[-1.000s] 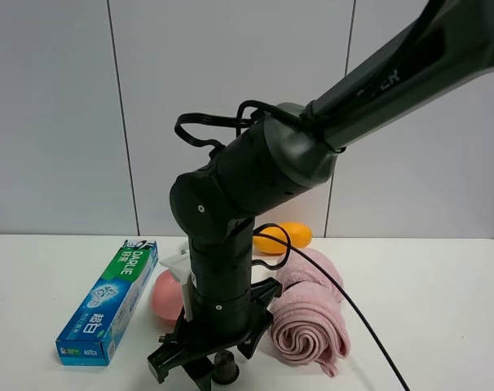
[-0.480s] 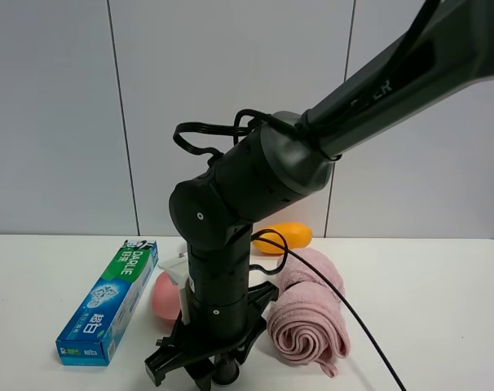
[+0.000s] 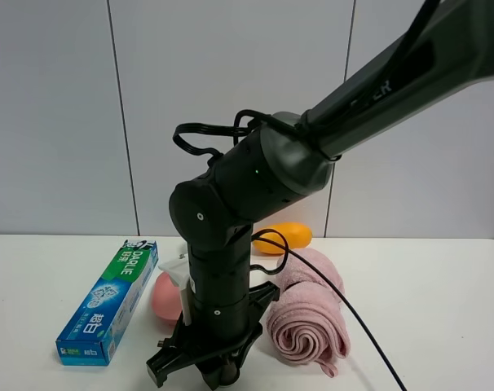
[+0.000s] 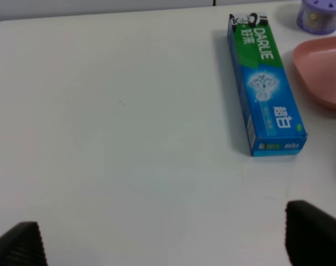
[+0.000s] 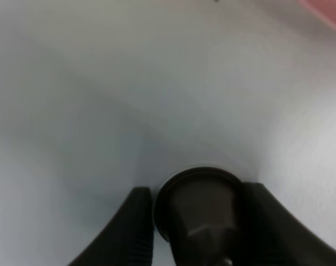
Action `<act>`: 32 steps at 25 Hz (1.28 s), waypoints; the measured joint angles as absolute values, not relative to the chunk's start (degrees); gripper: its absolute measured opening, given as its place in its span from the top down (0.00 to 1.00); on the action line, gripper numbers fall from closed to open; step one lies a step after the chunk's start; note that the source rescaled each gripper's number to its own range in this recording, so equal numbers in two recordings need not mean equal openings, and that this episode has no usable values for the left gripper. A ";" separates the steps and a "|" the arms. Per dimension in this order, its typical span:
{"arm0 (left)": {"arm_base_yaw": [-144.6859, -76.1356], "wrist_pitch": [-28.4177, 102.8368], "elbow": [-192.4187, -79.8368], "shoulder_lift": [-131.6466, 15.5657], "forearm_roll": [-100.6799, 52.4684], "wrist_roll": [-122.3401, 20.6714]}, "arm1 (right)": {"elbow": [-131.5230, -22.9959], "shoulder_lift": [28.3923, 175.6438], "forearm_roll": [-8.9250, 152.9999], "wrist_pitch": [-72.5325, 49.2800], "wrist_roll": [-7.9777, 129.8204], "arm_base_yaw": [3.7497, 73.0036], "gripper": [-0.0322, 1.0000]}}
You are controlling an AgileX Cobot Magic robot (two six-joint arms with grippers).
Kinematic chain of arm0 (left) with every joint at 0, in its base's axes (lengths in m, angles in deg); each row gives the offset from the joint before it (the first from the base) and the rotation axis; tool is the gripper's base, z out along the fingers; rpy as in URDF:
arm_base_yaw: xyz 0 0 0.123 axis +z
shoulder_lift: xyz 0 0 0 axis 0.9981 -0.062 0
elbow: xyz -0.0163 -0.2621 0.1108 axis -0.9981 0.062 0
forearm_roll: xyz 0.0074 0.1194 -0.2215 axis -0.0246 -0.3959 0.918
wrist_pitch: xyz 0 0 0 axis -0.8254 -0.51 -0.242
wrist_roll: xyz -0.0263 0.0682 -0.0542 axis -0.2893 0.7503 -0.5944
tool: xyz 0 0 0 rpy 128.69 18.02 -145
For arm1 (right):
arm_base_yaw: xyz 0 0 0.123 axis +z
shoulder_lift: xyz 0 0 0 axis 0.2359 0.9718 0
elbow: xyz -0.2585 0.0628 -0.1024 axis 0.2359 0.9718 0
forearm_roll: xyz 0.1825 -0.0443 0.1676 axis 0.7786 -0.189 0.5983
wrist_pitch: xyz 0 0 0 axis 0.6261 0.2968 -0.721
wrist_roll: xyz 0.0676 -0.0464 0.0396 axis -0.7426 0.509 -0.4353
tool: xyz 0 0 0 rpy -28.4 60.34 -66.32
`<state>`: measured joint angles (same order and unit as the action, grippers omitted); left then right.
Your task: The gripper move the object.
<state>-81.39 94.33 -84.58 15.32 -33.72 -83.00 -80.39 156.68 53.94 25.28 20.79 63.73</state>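
Right wrist view is showing your right claw (image 5: 197,193) pinching the tiny dark capsule (image 5: 204,216), standing on the white tabletop (image 5: 101,83), so be keeping that hold firm and centred while lifting straight.

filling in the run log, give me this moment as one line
right hand: shut on capsule | capsule: on table | left hand: open, empty

Tiny dark capsule (image 5: 204,210), upright, clasped in right pincer (image 5: 200,230)

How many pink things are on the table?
2. A pink dish lies beside the toothpaste box; a rolled pink towel lies on the other side of the arm. The arm may hide others.
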 joint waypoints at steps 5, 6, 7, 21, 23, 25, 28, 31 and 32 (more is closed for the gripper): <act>-81.39 94.33 -84.58 15.32 -33.72 -83.00 | -80.39 153.72 53.94 26.71 20.84 63.73 0.97; -81.39 94.33 -84.58 15.32 -33.72 -83.00 | -80.39 152.26 53.94 27.35 20.89 63.73 0.97; -81.39 94.33 -84.58 15.32 -33.72 -83.00 | -80.39 150.92 53.94 28.28 20.89 63.73 0.97; -81.39 94.33 -84.58 15.32 -33.72 -83.00 | -80.39 130.38 52.61 44.12 20.74 63.53 0.97; -81.39 94.33 -84.58 15.32 -33.72 -83.00 | -80.39 128.78 52.41 46.66 20.00 62.75 0.97; -81.39 94.33 -84.58 15.32 -33.72 -83.00 | -80.39 127.62 52.19 48.47 18.47 61.56 0.97; -81.39 94.33 -84.56 15.32 -33.72 -83.00 | -80.39 126.27 52.01 49.01 17.17 59.34 0.97; -81.39 94.33 -84.56 15.32 -33.72 -83.00 | -80.39 125.73 51.82 49.12 16.69 57.82 0.97; -81.39 94.33 -84.56 15.32 -33.72 -83.00 | -80.39 125.74 51.74 49.12 16.67 57.64 0.97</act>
<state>-81.39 94.33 -84.56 15.32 -33.72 -83.00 -80.39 125.74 51.74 49.12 16.67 57.64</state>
